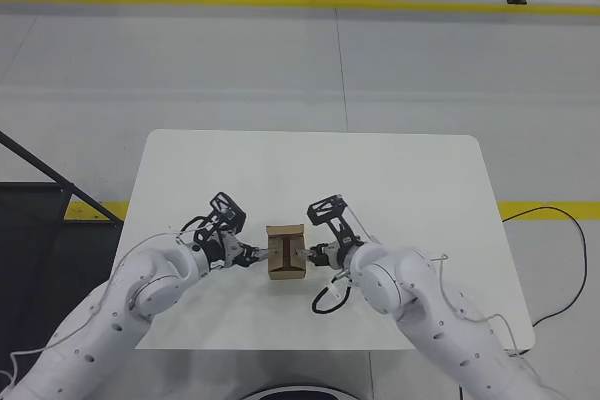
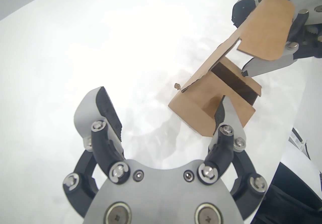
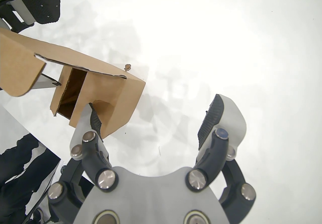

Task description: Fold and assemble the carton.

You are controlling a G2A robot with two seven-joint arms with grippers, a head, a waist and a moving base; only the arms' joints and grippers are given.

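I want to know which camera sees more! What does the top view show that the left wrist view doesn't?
Top view: the whole white rounded table, plus the white left arm and right arm. Left wrist view: a tiny brown cardboard crumb on the table. Both: the brown cardboard carton between the open left gripper and open right gripper.

The left gripper stood at the left of the brown carton with its jaws spread wide. One of its fingers lay with its tip against a folded-down flap, while the other finger hung over the bare white table. A dark gap showed between the carton's folded flaps. A long flap stood raised at the back side, with the right gripper at the right of the carton, fingers apart. A small brown scrap lay just beside the carton.
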